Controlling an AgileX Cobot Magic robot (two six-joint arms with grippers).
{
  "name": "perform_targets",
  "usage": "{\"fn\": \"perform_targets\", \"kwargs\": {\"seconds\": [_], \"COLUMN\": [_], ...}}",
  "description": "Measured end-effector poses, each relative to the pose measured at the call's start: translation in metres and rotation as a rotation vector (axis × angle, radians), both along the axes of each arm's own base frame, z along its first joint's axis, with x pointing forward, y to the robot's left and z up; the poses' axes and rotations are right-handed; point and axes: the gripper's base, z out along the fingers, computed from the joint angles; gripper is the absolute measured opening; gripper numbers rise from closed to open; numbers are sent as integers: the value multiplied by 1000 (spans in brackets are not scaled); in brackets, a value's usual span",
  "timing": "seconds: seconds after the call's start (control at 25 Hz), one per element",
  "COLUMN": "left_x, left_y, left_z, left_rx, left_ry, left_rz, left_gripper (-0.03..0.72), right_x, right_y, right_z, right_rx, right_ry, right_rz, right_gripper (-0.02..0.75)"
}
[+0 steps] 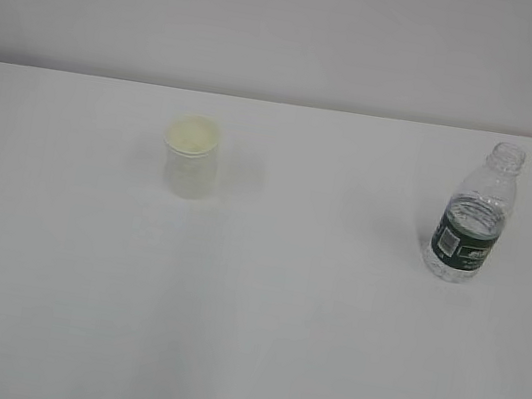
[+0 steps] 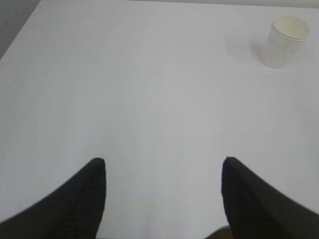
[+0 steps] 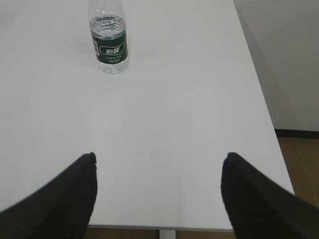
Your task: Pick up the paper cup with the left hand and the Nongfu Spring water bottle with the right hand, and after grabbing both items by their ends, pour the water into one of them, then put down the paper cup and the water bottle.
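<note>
Only rightward: table edge, floor.

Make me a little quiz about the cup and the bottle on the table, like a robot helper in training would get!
1. True or false: the paper cup is lying on its side.
2. In the exterior view, the water bottle stands on which side of the cup? A) left B) right C) behind it
3. Fill in: the left hand and the right hand both have their jaws ____, with nothing between them.

Key
1. False: it stands upright on the white table, mouth up.
2. B: right, well apart from the cup.
3. Open.
</note>
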Motion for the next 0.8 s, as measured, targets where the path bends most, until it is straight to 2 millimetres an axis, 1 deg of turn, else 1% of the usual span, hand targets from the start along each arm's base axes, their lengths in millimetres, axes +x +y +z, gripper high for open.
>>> {"fn": "perform_targets", "kwargs": {"seconds": [0.28,0.6,0.8], "left_x": [0,0,0], "left_y": [0,0,0], "left_z": [0,0,0], "left_rx": [0,0,6], "left_ry": [0,0,-3], "left_rz": [0,0,-3], "left_gripper": [512,477,473], "right_x": [0,0,0], "right_y": [0,0,0], "right_z": [0,0,0], "right_rx": [0,0,0], "right_ry": [0,0,-2], "right_rz": [0,0,0], "right_gripper": [590,590,590]}}
